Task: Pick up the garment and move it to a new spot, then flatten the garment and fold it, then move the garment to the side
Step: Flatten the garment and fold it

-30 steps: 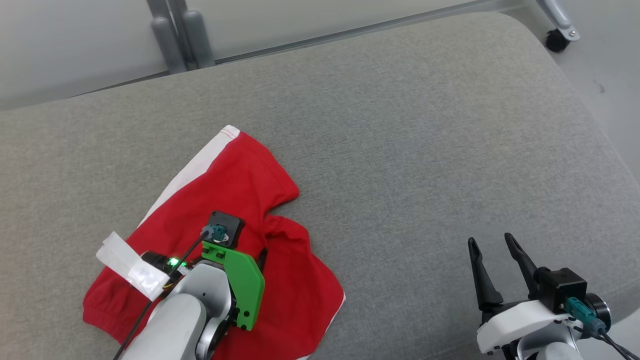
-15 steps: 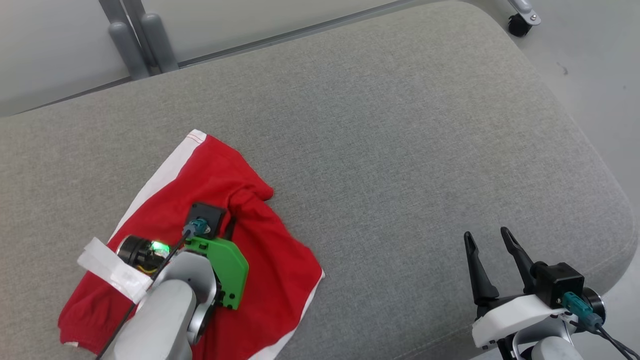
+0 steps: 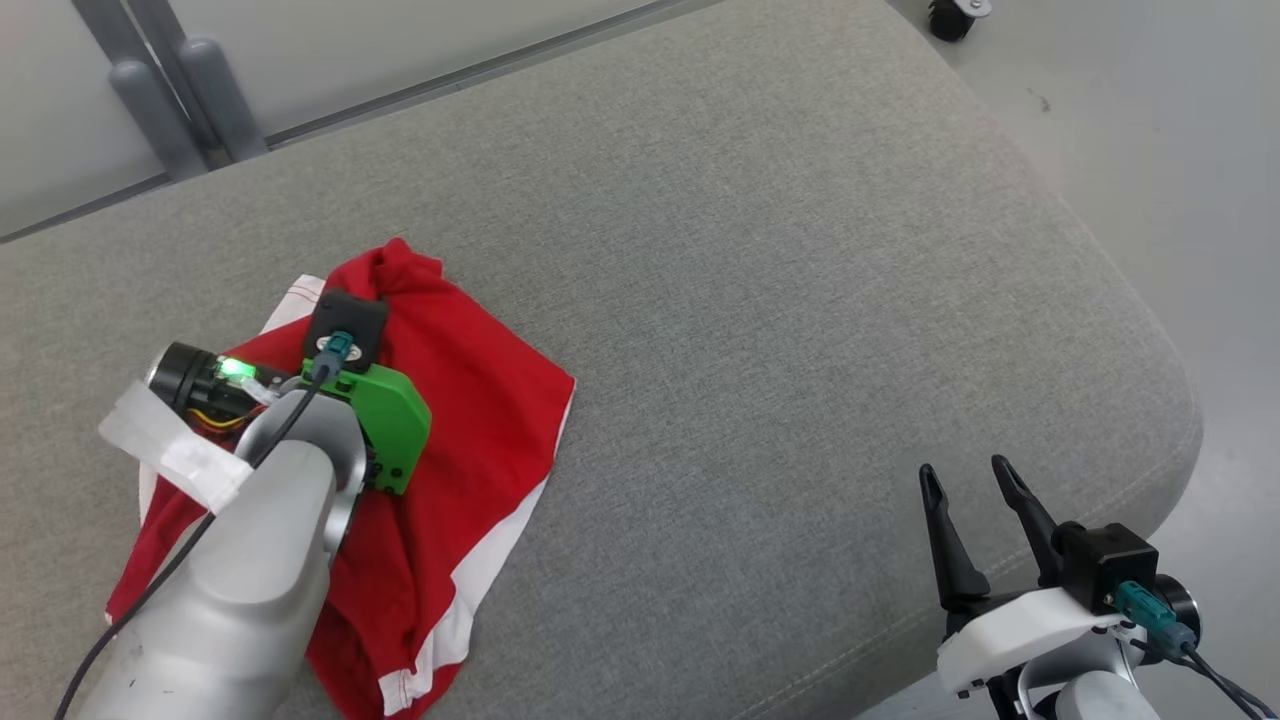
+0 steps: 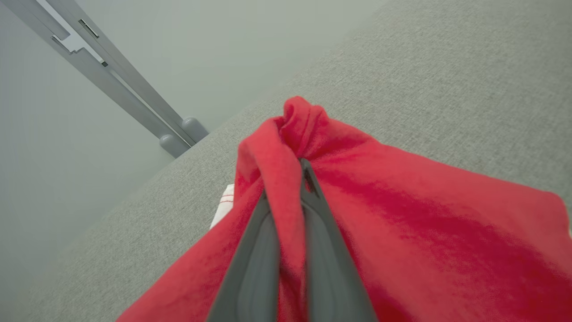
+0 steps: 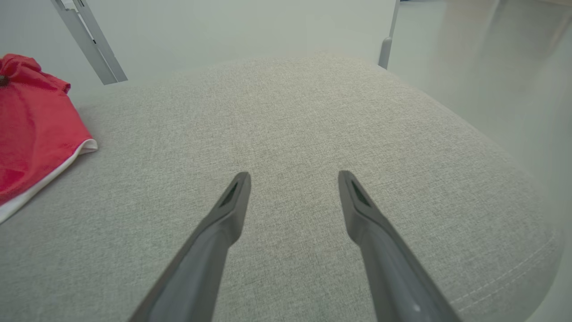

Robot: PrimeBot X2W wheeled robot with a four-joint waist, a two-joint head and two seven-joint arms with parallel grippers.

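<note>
A: Left pincer (image 4: 290, 179), state?
B: Clamped almost flat. Its 2 dark fingers (image 4: 330, 268) pinch a ridge of the red garment (image 4: 424, 214) between them. The cloth bunches into a knob just past the tips.
A: Where does the garment lie?
B: On the left part of the grey fabric cushion (image 3: 800, 300) in the head view. The pinched peak stands up at the far end and the rest drapes down toward the robot. White trim (image 3: 485, 570) runs along the right-hand hem and also shows at the far left corner.
A: Is the lower part lifted clear?
B: Cannot tell. The pale left forearm (image 3: 240, 580) covers the middle.
A: Right pincer (image 3: 965, 480)?
B: Fingers spread wide, gripping nothing. It hangs over the cushion's near right corner, well apart from the garment. Its wrist view has grey weave beneath the fingers and the red cloth at the far left.
A: Surroundings?
B: 2 grey posts (image 3: 205, 100) stand behind the cushion's far left edge. 1 black caster (image 3: 950, 15) sits on the pale floor (image 3: 1150, 200) beyond the far right corner. A green bracket (image 3: 395, 425) sits on the left wrist, with a green light (image 3: 235, 368) lit beside it.
</note>
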